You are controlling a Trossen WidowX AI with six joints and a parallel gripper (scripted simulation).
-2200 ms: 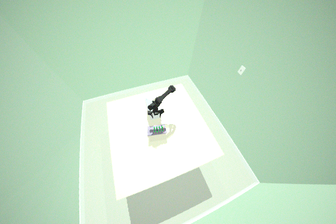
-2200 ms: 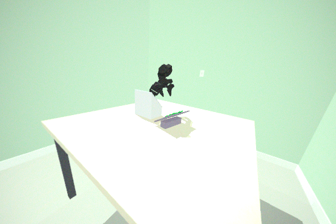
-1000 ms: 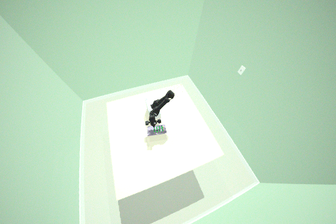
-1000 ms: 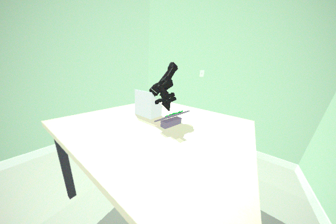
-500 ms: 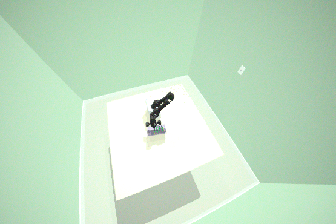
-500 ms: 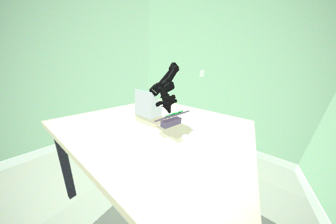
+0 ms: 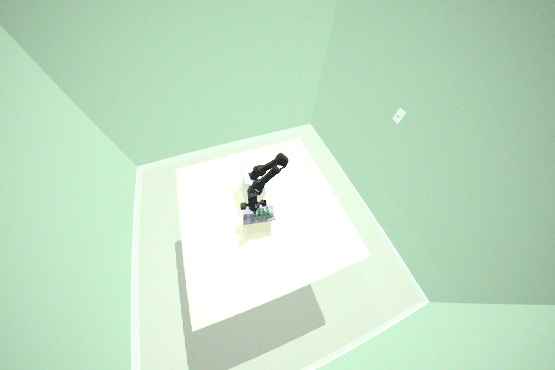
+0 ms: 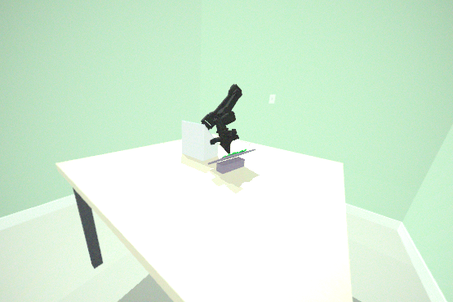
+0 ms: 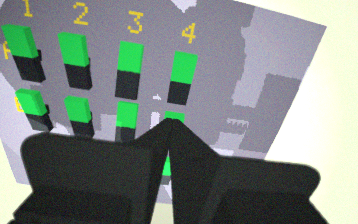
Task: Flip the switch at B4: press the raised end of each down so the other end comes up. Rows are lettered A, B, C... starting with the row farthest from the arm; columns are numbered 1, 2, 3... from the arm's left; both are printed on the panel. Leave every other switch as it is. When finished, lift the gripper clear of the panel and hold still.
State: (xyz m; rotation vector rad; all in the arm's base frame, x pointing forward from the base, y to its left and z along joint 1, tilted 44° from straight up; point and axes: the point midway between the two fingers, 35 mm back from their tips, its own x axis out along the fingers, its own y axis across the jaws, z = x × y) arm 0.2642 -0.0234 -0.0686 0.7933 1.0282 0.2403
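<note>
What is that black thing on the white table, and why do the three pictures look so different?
The black thing is a robot arm. One picture looks down from high up, one looks from the side, and one comes from a camera on the arm's wrist. On the table lies a grey panel with green and black switches, marked with yellow numbers. The arm's end effector is pinched shut and holds nothing. Its tip points at the switch in the second row under number 4.
</note>
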